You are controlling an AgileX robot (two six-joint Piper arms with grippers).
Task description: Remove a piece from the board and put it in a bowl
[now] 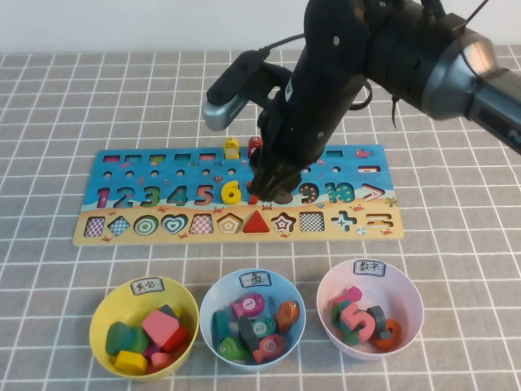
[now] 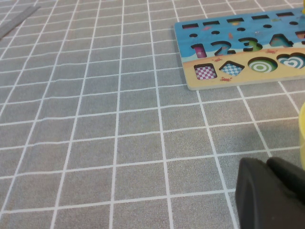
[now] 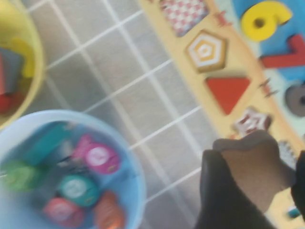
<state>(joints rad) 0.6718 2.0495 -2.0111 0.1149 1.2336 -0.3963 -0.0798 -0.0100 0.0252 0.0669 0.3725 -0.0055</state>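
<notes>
Glossy black arm point(image 1: 383, 49), grey camera housing point(image 1: 232, 94)

A grey cloth point(image 1: 73, 114) ruled with a white grid covers the table. Near the front edge, a light blue bowl point(image 1: 286, 287) sits in the middle of a row, its white label facing the back, filled with coloured fish-shaped pieces point(image 1: 248, 306) in pink, teal, green and orange. To its right stands a pale pink bowl point(image 1: 407, 287), also labelled, holding number pieces, a pink 5 point(image 1: 361, 322) on top. A red triangle point(image 1: 256, 221), a yellow 6 point(image 1: 231, 193) and a dark 8 point(image 3: 298, 99) sit in their slots.
</notes>
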